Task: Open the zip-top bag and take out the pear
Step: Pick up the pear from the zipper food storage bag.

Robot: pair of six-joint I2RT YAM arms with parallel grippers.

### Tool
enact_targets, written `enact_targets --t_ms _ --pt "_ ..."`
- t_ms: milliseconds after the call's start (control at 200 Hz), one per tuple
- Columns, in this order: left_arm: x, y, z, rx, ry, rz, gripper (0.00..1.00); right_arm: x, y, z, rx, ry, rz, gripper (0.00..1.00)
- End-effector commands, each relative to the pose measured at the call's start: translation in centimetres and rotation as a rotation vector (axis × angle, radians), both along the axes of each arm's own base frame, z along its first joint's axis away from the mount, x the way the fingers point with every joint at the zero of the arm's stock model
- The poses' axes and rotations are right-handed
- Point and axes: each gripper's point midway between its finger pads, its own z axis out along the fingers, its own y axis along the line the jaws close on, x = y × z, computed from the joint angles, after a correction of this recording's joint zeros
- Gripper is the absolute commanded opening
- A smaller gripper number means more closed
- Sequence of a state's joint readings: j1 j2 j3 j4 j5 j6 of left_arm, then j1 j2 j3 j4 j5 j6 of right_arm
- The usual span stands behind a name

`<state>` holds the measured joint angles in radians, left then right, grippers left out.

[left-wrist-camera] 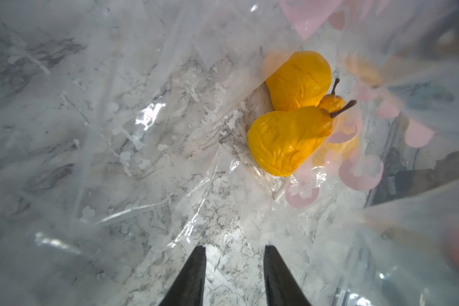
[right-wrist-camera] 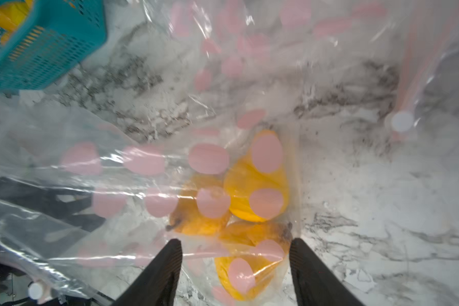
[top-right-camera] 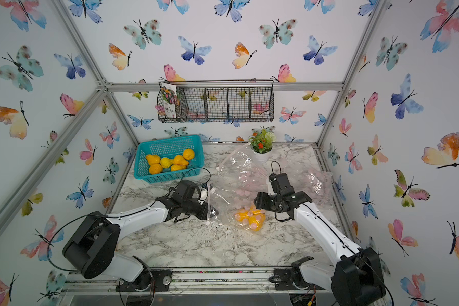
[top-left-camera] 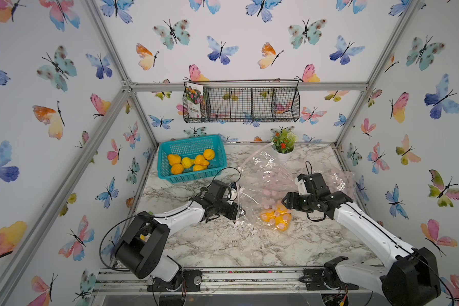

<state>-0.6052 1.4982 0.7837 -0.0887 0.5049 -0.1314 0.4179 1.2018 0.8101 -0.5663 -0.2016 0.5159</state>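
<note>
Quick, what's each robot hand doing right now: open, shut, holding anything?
Left hand: open, holding nothing.
Right hand: open, holding nothing.

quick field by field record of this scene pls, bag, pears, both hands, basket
zip-top bag: clear with pink dots, crumpled on marble table
bagged pears: yellow, at least two, inside the bag
left hand: open, empty, at the bag's edge, pears ahead
right hand: open, empty, above the bagged pears
basket: teal, six loose pears inside
</note>
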Motion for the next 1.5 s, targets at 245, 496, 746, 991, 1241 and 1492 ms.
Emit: enact_targets --t_ms 245,496,746,991,1241,1492 --pt "1.9 1.8 3.5 0.164 -0.161 0.029 0.51 -1.2 1.2 -6.9 0.006 0.15 0.08 0.74" --pt "1.8 1.8 3.1 0.204 -0.088 -0.004 0.58 0.4 0.6 -7.9 -0.102 0.145 0.137 0.84" --pt "2.5 -0.1 4.3 0.175 -0.046 -0.059 0.59 2.0 0.0 -6.9 -0.184 0.093 0.152 0.87" --pt "2.9 0.5 6.6 0.244 -0.04 -0.075 0.6 3.6 0.6 -5.6 -0.221 0.05 0.175 0.85" --pt "3.5 -0.2 8.6 0.183 -0.035 -0.023 0.54 3.8 1.7 -5.2 -0.208 0.029 0.218 0.83" --pt "5.2 2.3 8.3 0.33 -0.093 0.076 0.41 4.0 2.1 -4.9 -0.203 0.019 0.241 0.82"
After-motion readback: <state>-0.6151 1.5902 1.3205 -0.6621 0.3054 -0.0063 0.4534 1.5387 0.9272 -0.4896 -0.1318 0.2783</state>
